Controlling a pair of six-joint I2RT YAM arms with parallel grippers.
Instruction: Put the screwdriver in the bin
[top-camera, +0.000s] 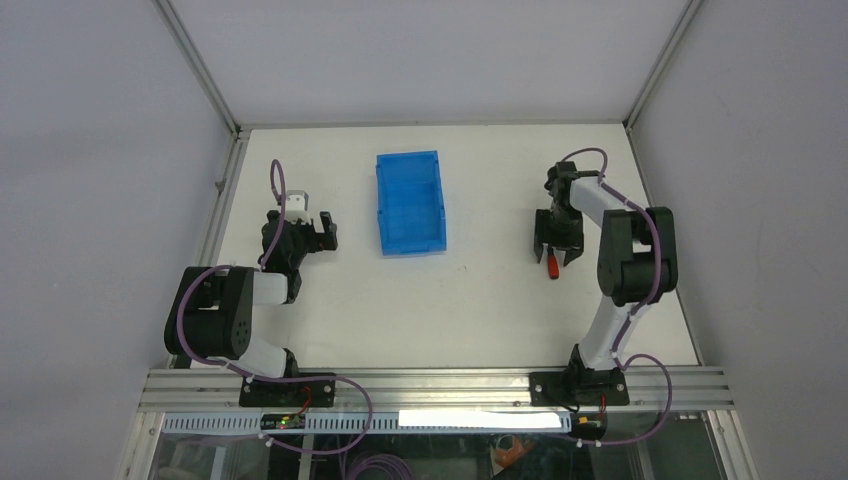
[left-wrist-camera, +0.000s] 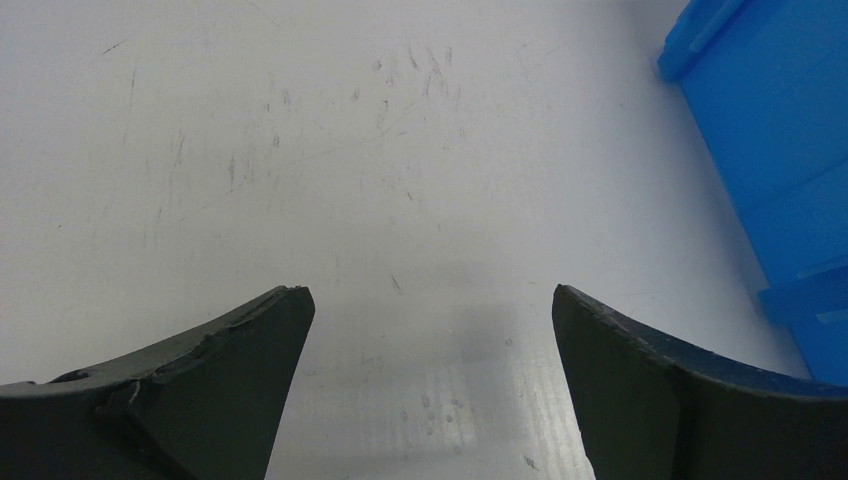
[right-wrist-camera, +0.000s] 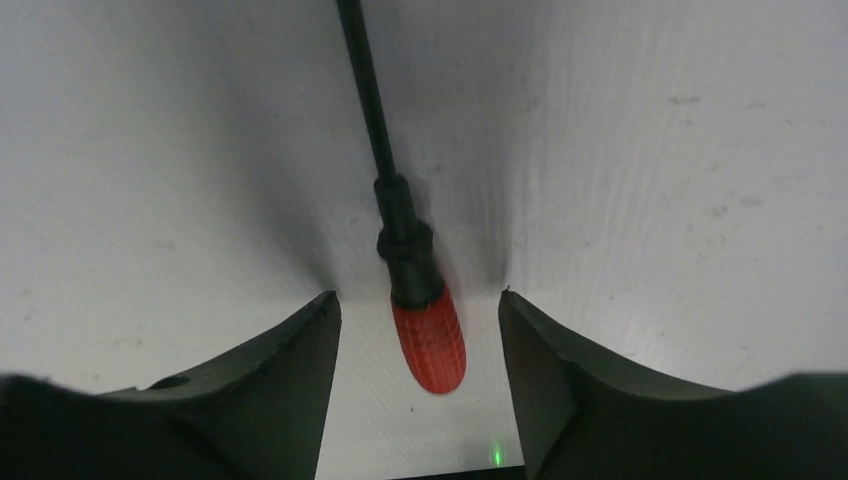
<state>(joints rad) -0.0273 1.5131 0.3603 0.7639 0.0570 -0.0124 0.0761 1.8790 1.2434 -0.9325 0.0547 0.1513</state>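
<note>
The screwdriver (right-wrist-camera: 428, 340) lies flat on the white table, its ribbed red handle toward the wrist camera and its thin dark shaft running away from it. My right gripper (right-wrist-camera: 417, 298) is lowered over it, open, one finger on each side of the handle with a gap on both sides. From above, the red handle (top-camera: 551, 268) pokes out just below the right gripper (top-camera: 558, 254). The blue bin (top-camera: 408, 158) stands mid-table to the left of it, with nothing in it. My left gripper (top-camera: 322, 232) is open over bare table left of the bin (left-wrist-camera: 770, 120).
White walls and metal frame rails border the table on the left, right and far sides. A metal rail runs along the near edge by the arm bases. The bin's corner is close to the left gripper's (left-wrist-camera: 430, 292) right finger.
</note>
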